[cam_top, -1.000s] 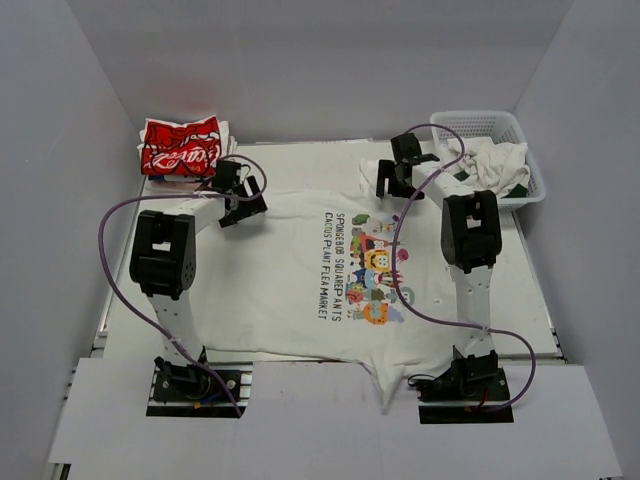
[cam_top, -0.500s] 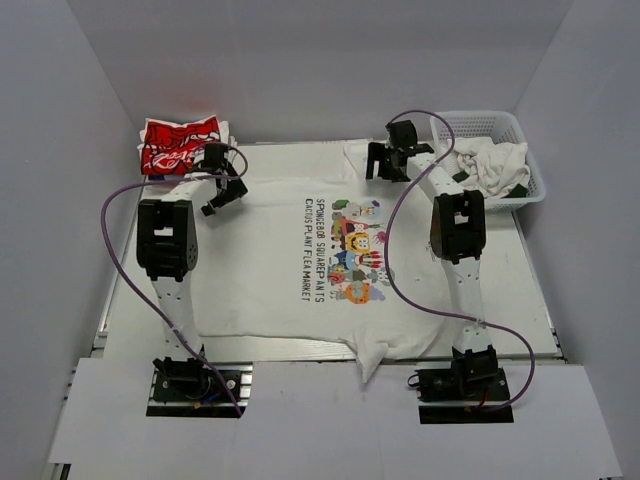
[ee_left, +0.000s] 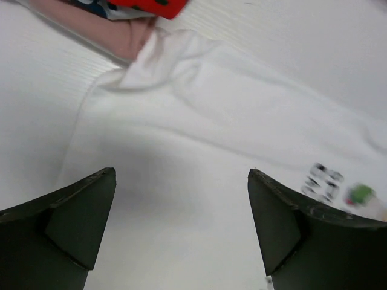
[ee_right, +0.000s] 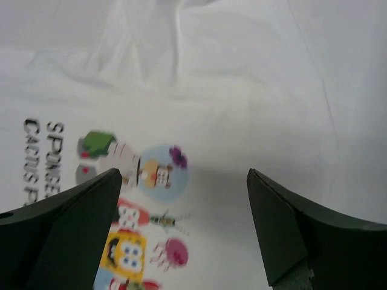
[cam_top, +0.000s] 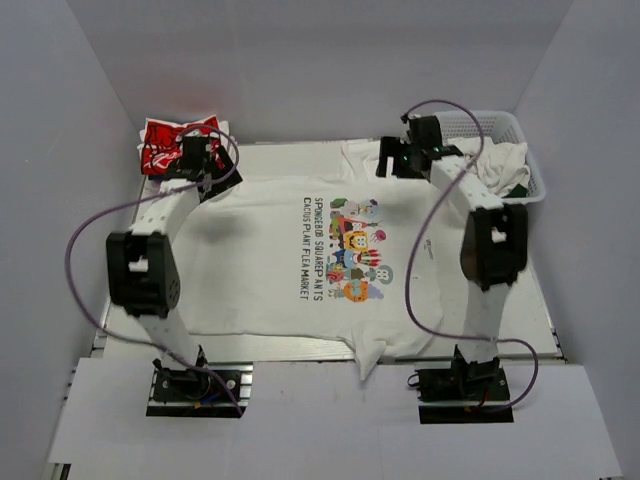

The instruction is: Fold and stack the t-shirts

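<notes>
Two tools hang over the far edge of the white t-shirt (cam_top: pixel 270 270), which lies spread print-up across the middle of the desk (cam_top: pixel 530 300). The left tool (ee_left: pixel 179 178) sits at about 11 o'clock and the right tool (ee_right: pixel 184 178) at about 1 o'clock. Both have their fingers spread wide with nothing between them, and only cloth shows below. The red t-shirt (cam_top: pixel 165 145) rests in the 10 o'clock corner, just beside the white shirt's far left corner. A basket (cam_top: pixel 490 122) holding more white cloth stands at 2 o'clock.

The spreading looks finished and the first fold seems not yet begun. Next, each tool would likely leave the far edge and come back toward 6 o'clock, with only the right one soon closing, at the shirt's right edge. A bunched flap (cam_top: pixel 370 355) at 6 o'clock droops past the desk's near edge and may want smoothing first.
</notes>
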### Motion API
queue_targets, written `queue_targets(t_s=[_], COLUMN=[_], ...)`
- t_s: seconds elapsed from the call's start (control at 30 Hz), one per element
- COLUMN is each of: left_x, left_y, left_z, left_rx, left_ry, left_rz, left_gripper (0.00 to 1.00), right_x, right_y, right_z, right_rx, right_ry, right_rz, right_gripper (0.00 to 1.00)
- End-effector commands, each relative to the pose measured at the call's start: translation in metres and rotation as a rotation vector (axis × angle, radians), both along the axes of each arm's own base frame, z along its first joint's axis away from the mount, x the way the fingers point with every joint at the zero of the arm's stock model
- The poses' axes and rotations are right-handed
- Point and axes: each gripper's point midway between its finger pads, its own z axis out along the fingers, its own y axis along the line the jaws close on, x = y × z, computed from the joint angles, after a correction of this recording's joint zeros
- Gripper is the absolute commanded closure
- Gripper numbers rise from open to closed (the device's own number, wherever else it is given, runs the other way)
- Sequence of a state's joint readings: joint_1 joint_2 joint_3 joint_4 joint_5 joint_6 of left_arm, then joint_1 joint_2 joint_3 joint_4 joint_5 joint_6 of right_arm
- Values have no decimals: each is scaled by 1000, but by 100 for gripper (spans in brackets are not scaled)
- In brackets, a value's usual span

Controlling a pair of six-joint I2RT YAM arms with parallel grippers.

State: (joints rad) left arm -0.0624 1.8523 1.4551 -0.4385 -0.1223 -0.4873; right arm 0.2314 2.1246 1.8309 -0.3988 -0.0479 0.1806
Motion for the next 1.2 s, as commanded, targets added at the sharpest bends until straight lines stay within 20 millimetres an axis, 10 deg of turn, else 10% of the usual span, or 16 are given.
queue_targets(t_s=[0.0,0.03,0.1,0.2,0.37,0.67,1.17], left_x=[-30,-49,-70,-112,-143,-156,-146], left_y=[-28,-32,-45,-59,-78,-64,-74], left_z=[63,46,61,27,12,-6,-7], left_rx=[-104,-133,-219,-332,-428,-353,-390], left_ry=[-163,-127,-170,-117,-82,-27,-33], left_rz=[-115,-124,-154,-160,-245,-200,-256], left_gripper=[0,0,0,0,0,0,0], right_x=[-48,-87,-111,-182,-245,-259,-272], right_y=[-16,-31,-41,-64,-86,-102,-123], right_z=[83,18,28,-24,-71,-103,-86], right_rx=[77,20,70,39,21,-40,-125], right_ry=[-151,-12,-33,92,189,252,249], right_rz=[-88,-132,-211,-279,-363,-394,-433], right_gripper=[10,10,10,10,10,12,10])
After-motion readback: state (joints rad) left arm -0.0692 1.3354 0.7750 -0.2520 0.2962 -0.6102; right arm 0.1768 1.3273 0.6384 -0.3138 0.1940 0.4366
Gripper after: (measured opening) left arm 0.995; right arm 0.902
